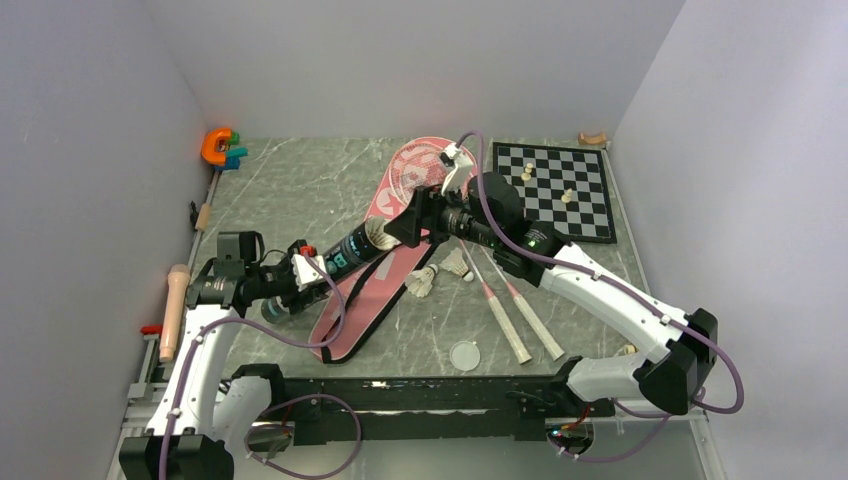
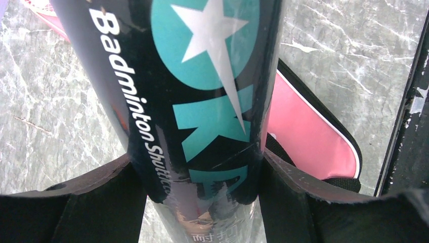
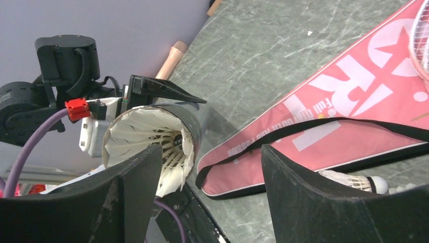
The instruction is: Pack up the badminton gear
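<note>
Black tube (image 1: 345,255) (image 2: 202,101): clamped near its closed end by the left pincer (image 1: 305,270) (image 2: 202,195), whose fingers (image 2: 76,202) press on both sides. Long axis slants from the near-left of the bench (image 1: 300,190) toward its middle. The open mouth points far-right, and the body crosses over the pink bag.

Shuttlecock (image 1: 378,235) (image 3: 152,139): seated in the tube's mouth, white feathers facing outward.

Right pincer (image 1: 413,220) (image 3: 212,187): jaws spread, nothing held, standing right at the tube's mouth. I cannot tell whether one finger touches the feathers.

Pink bag (image 1: 385,205) (image 2: 308,136) (image 3: 344,96): lying flat, long axis from the far middle of the bench down toward the near-left, wide end farthest, black strap trailing along it.

Two rackets (image 1: 510,315): side by side, heads on the bag's wide end, handles pointing to the near-right corner. Their middles are hidden by the right arm.

Two loose shuttlecocks (image 1: 425,282) (image 3: 354,181): on the bench just beside the bag's right edge, by the racket shafts.

Clear round disc (image 1: 464,355): flat near the near edge, left of the racket handles.

Chessboard (image 1: 555,190): far-right corner.
</note>
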You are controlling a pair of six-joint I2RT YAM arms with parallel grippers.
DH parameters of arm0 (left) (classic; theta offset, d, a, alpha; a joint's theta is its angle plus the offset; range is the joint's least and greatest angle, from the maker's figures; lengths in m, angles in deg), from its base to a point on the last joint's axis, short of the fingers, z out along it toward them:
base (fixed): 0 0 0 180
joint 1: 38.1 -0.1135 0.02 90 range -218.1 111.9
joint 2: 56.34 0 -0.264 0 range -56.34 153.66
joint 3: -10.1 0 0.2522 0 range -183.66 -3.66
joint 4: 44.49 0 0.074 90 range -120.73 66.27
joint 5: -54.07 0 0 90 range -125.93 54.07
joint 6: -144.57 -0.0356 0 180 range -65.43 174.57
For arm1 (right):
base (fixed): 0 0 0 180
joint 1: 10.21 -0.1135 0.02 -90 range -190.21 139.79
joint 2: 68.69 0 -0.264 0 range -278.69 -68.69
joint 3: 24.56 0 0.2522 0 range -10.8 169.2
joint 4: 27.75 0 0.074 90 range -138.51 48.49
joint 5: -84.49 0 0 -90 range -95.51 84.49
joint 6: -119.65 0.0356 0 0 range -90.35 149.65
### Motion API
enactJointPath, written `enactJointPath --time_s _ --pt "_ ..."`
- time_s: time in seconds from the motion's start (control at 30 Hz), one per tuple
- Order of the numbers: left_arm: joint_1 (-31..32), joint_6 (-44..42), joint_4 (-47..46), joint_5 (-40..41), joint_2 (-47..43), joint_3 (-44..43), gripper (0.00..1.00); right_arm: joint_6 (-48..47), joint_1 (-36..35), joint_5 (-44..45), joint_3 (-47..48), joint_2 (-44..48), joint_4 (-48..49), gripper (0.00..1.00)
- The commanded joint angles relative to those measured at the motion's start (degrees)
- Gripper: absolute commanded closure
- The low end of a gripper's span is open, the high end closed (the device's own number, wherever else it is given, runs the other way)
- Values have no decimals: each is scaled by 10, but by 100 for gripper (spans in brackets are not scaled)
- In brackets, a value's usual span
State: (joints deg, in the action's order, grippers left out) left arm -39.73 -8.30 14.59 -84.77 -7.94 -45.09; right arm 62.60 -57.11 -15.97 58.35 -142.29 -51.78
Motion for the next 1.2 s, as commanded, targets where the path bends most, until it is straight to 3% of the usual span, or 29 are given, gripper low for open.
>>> enactJointPath --time_s 0.0,0.73,1.17 --pt "1 -8 -3 -46 -9 -15 86 -21 10 18 24 23 -17 25" --pt "2 3 -12 -49 -6 -19 86 4 5 -25 -10 1 19 28" --pt "6 1 -6 -51 -3 -28 86 4 -22 -28 16 -63 23 32"
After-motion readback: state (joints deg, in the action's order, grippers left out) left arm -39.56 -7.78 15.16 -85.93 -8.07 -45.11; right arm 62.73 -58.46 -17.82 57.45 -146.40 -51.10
